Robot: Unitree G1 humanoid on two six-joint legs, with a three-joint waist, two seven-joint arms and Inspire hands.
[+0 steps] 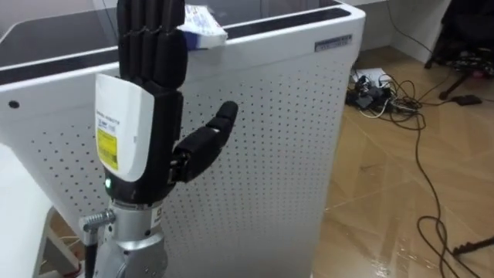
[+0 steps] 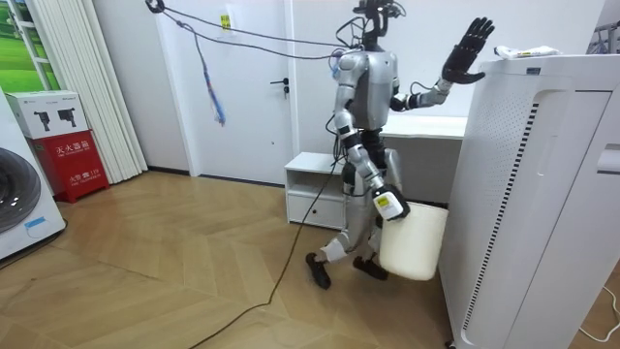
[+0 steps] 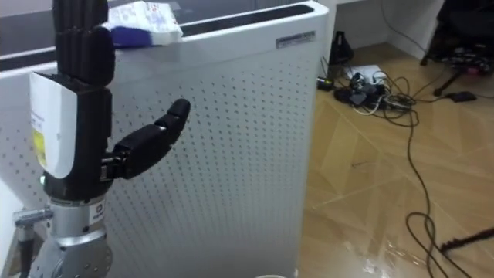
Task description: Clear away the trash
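Note:
A crumpled white and blue wrapper (image 1: 202, 27) lies on the top edge of a tall white perforated appliance (image 1: 270, 154). My left hand (image 1: 143, 100) is raised upright in front of that appliance, open, its fingers straight, their tips higher than the wrapper and just to its left, the thumb spread to the side. In the room view I stand close beside the appliance (image 2: 523, 194), left hand (image 2: 465, 48) up near the wrapper (image 2: 523, 50). My right hand (image 2: 386, 204) hangs low at a white bin (image 2: 412, 237), which hides its fingers.
A tangle of cables and a power strip (image 1: 378, 89) lies on the wooden floor to the right, and one cable (image 1: 428, 185) runs toward me. Behind me stands a low white cabinet (image 2: 315, 189). A washing machine (image 2: 19, 194) and a red box (image 2: 76, 160) stand far off.

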